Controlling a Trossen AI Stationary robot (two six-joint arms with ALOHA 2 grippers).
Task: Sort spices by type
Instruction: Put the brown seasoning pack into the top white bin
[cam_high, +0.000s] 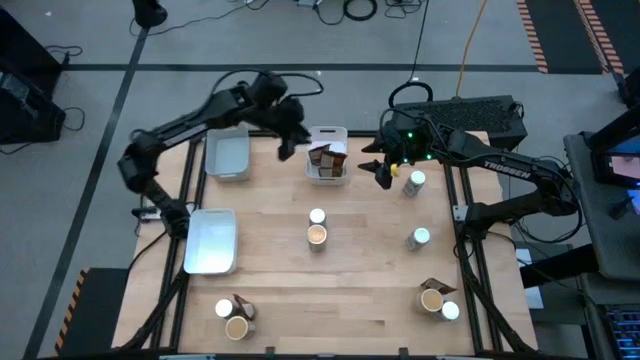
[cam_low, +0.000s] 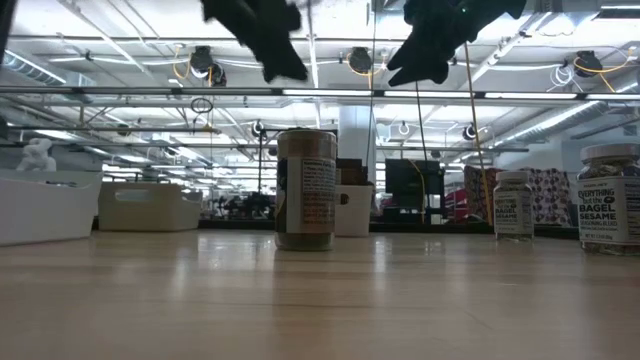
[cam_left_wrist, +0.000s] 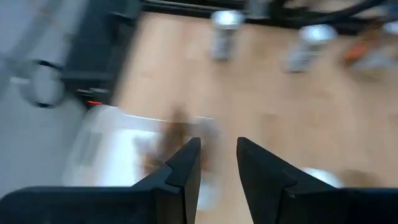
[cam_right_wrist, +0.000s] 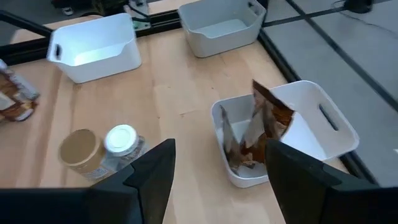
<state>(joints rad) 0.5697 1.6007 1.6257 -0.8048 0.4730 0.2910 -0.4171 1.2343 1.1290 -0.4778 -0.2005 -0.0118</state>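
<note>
My left gripper (cam_high: 290, 143) hangs open above the table, just left of the middle white bin (cam_high: 327, 166), which holds dark brown packets (cam_right_wrist: 258, 134). Nothing shows between its fingers in the left wrist view (cam_left_wrist: 218, 162). My right gripper (cam_high: 380, 172) hovers open on the bin's right side and is empty too (cam_right_wrist: 221, 180). White-topped jars stand upright on the table (cam_high: 415, 182) (cam_high: 420, 237) (cam_high: 317, 215). A tan-topped jar (cam_high: 317, 235) stands beside the last one. Mixed spices stand in groups at the near left (cam_high: 235, 315) and the near right (cam_high: 438, 298).
Two more white bins stand at the table's left, one far (cam_high: 228, 153) and one nearer (cam_high: 212, 240). Bare wood lies in the middle near part of the table (cam_high: 340, 300). A bulky black object and cables (cam_high: 470, 110) lie beyond the far edge.
</note>
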